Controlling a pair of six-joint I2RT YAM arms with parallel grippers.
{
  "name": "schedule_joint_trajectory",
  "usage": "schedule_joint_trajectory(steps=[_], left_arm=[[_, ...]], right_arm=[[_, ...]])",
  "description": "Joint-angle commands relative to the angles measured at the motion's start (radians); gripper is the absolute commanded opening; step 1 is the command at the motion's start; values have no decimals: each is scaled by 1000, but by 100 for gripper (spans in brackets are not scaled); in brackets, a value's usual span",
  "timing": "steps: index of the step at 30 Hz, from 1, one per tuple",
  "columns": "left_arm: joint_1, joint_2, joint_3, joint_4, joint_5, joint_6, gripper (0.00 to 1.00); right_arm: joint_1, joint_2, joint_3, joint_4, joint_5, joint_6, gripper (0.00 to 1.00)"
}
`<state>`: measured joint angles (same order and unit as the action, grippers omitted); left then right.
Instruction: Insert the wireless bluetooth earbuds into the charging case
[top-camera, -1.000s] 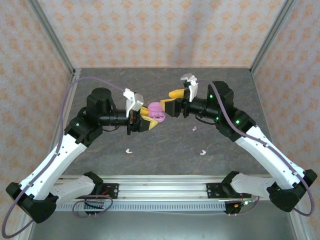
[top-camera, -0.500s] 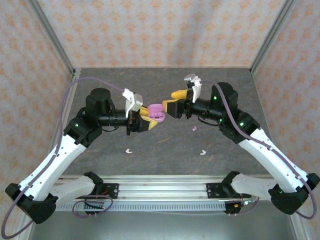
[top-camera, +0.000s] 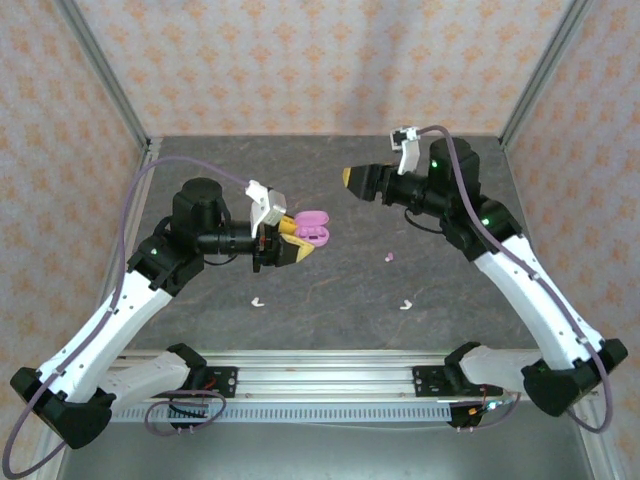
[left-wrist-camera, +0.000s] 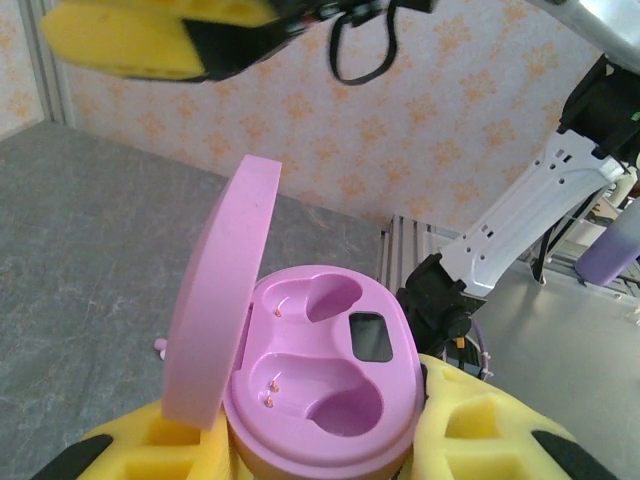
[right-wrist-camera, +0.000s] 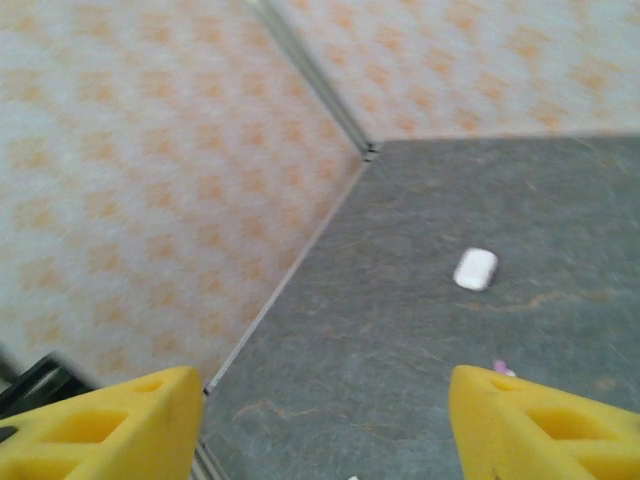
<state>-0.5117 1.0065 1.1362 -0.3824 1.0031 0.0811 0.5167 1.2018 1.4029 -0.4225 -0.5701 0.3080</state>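
- The opening step looks done. The left gripper (top-camera: 297, 242), its arm reaching level toward the middle, is clamped on the pink charging case (left-wrist-camera: 320, 390), which has its lid up and both wells empty.
- The next move calls for fetching an earbud. A pink earbud (top-camera: 390, 257) and two white earbuds (top-camera: 258, 301) lie loose on the table (top-camera: 330, 290).
- The right gripper (top-camera: 352, 178) hangs raised with its jaws apart, holding nothing.

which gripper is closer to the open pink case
Left. The left gripper clamps the open pink case between its fingers; the right gripper hangs open, apart from it, farther back and to its right.
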Motion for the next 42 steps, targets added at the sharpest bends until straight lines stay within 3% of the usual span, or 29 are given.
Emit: schedule_joint_trajectory(steps=[1, 12, 18, 25, 31, 42], left_arm=[[-3, -23, -9, -19, -15, 30, 13], [-2, -61, -38, -1, -12, 12, 13], [-1, -86, -55, -7, -24, 2, 13], [-2, -112, -73, -13, -49, -8, 13], [-3, -132, -87, -14, -67, -10, 13], [-3, -133, -85, -30, -78, 6, 13]], right_arm=[[-28, 73, 5, -71, 80, 107, 65], [0, 504, 205, -215, 137, 58, 58], [90, 794, 507, -440, 292, -10, 61], [156, 1073, 831, -542, 335, -98, 41], [183, 1221, 980, -584, 331, -149, 36], [218, 1297, 990, -617, 355, -246, 37]])
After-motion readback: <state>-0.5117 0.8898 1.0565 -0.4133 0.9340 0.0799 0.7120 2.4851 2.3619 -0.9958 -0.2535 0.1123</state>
